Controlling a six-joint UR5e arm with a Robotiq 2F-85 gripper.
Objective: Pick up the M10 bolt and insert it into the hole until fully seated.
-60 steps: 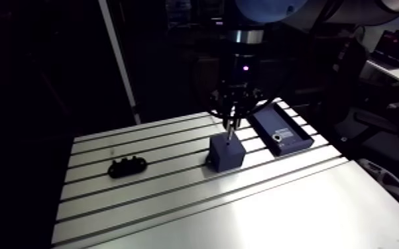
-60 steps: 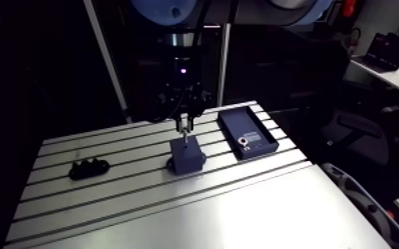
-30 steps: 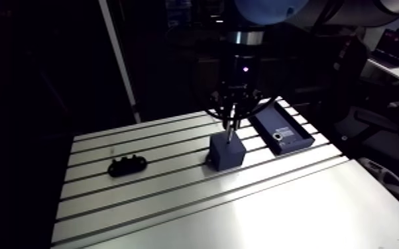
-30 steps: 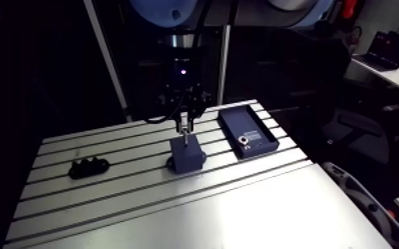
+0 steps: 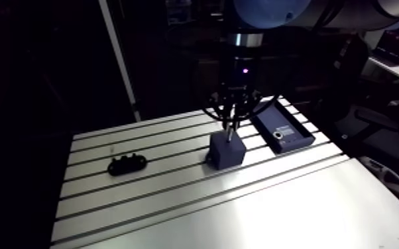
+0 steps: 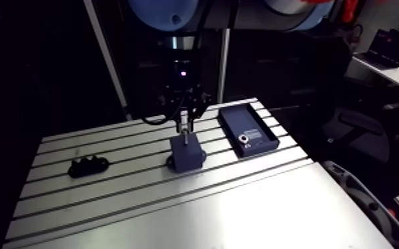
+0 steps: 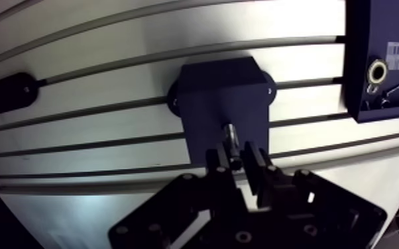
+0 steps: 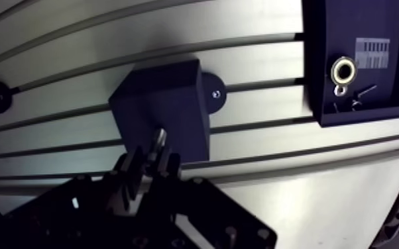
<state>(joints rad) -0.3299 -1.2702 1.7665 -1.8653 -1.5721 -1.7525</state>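
Slotted aluminium worktop (image 5: 175, 212), lit strip in a dim room. Near left: small black fixture (image 5: 126, 164), well apart from the work. Mid-worktop: dark block (image 5: 227, 151), with the claw (image 7: 236, 157) directly over it, fingers pinched narrow on the M10 bolt (image 7: 230, 134). The bolt hangs upright, a short bright shank, tip meeting the block's top face; can't tell the depth. Looks like the insertion step. Next: press straight down, keep it plumb, release once seated. Far right: dark tray (image 5: 293, 134).
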